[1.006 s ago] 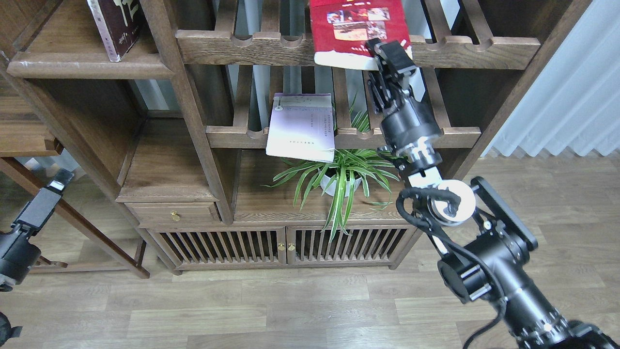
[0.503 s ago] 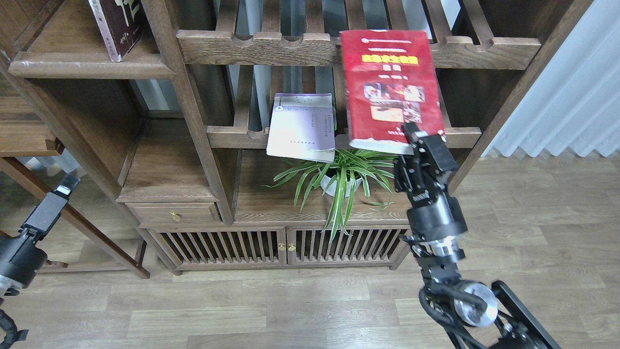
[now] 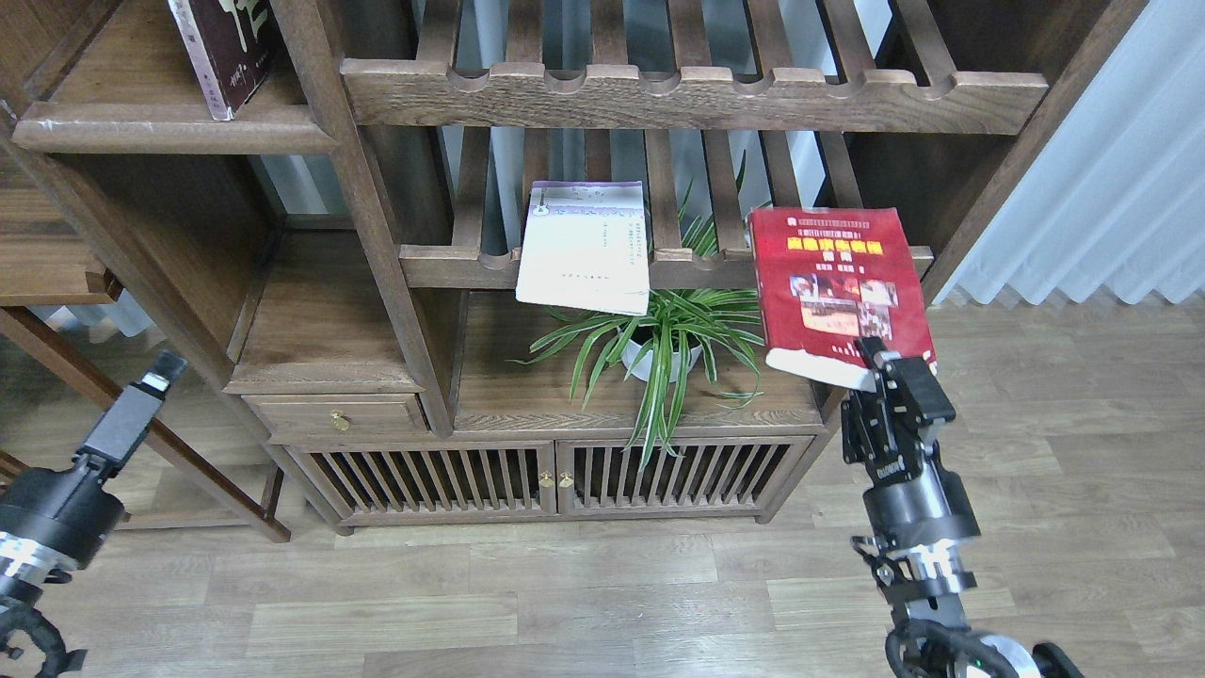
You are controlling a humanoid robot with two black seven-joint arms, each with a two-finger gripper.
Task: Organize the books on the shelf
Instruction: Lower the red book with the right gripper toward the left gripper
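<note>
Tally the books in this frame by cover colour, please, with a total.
Dark maroon book, standing on the solid shelf at upper left: 1
Pale white-lavender book, lying on the lower slatted rack: 1
Red book, held by the right gripper clear of the racks: 1
Total: 3 books

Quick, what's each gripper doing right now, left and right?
Left gripper: holds nothing; open or shut cannot be told.
Right gripper: shut on the red book at its lower edge.
</note>
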